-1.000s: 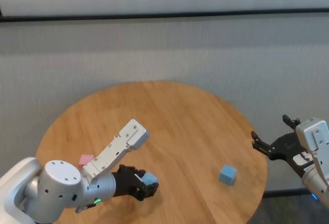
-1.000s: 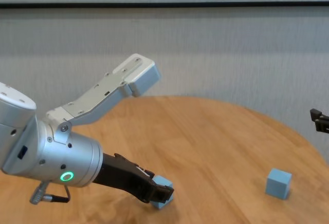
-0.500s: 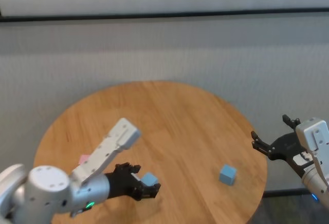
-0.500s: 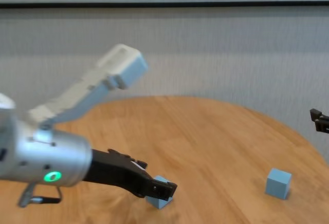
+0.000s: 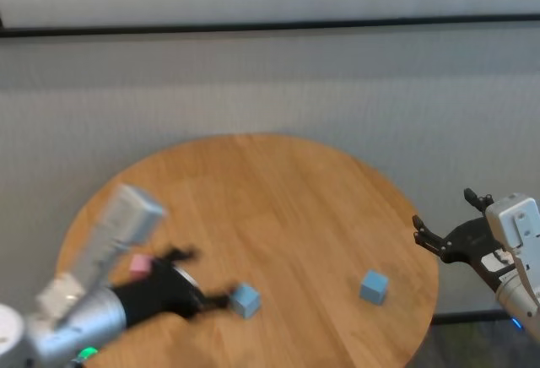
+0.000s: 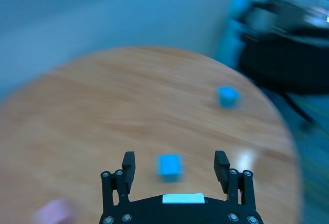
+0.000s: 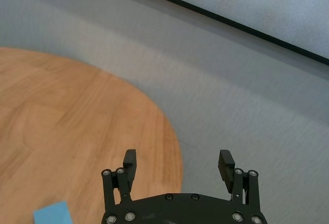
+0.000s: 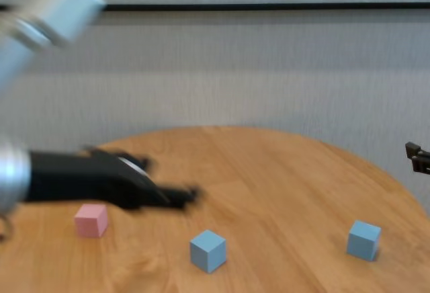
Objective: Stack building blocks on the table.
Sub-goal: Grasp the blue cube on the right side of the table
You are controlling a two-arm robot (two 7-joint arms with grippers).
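Three building blocks lie apart on the table (image 5: 278, 182). One light blue block (image 5: 245, 300) (image 8: 207, 250) rests near the front. My left gripper (image 5: 205, 282) (image 6: 175, 155) is open and blurred, just left of and above this block, not touching it. The pink block (image 5: 139, 264) (image 8: 91, 220) sits at the left, partly behind the left arm. The other light blue block (image 5: 374, 286) (image 8: 364, 240) (image 7: 51, 215) lies at the right. My right gripper (image 5: 447, 216) (image 7: 178, 155) hangs open and empty beyond the table's right edge.
A grey wall runs behind the round table (image 8: 269, 172). The table's edge curves close to the right blue block. Bare wood stretches across the middle and back of the top.
My left gripper has opened, let go of the blue block on the table and drawn back to the left. The pink block now shows. The right arm has not moved.
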